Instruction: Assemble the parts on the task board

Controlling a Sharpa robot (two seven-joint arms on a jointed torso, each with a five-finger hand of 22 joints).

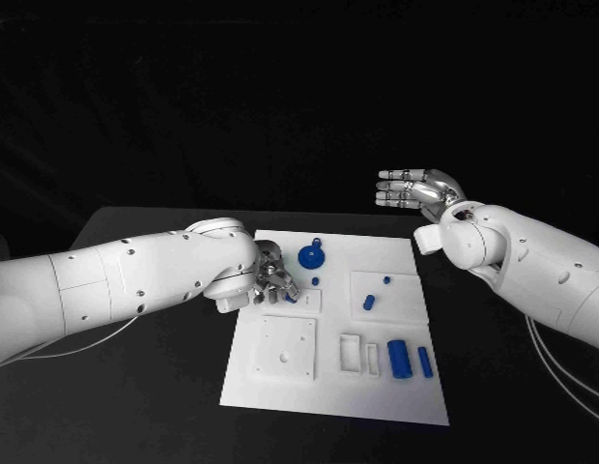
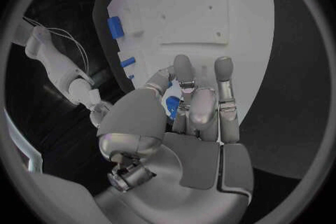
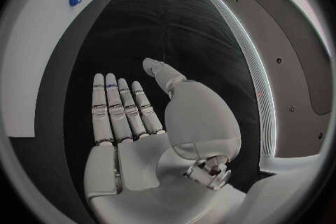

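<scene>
Task board (image 1: 330, 387), a white plate, lay in the middle of the black tabletop (image 1: 147, 387), with the left hand (image 1: 274, 284) down on its far left part and the right hand (image 1: 413, 189) raised well beyond its far right corner. The left hand's fingers were curled in, and the left wrist view showed a small blue part (image 2: 171, 106) pinched between thumb and fingers (image 2: 183, 70). Just beside that hand, toward the board's far edge, lay a round blue part (image 1: 312, 256). A short blue peg (image 1: 369, 302) stood farther toward the right hand's side. Two blue cylinders (image 1: 400, 359) lay side by side near the board's near edge, well apart from both hands. The right hand held nothing, palm bare, its fingers (image 3: 115, 109) straight and side by side, thumb apart.
</scene>
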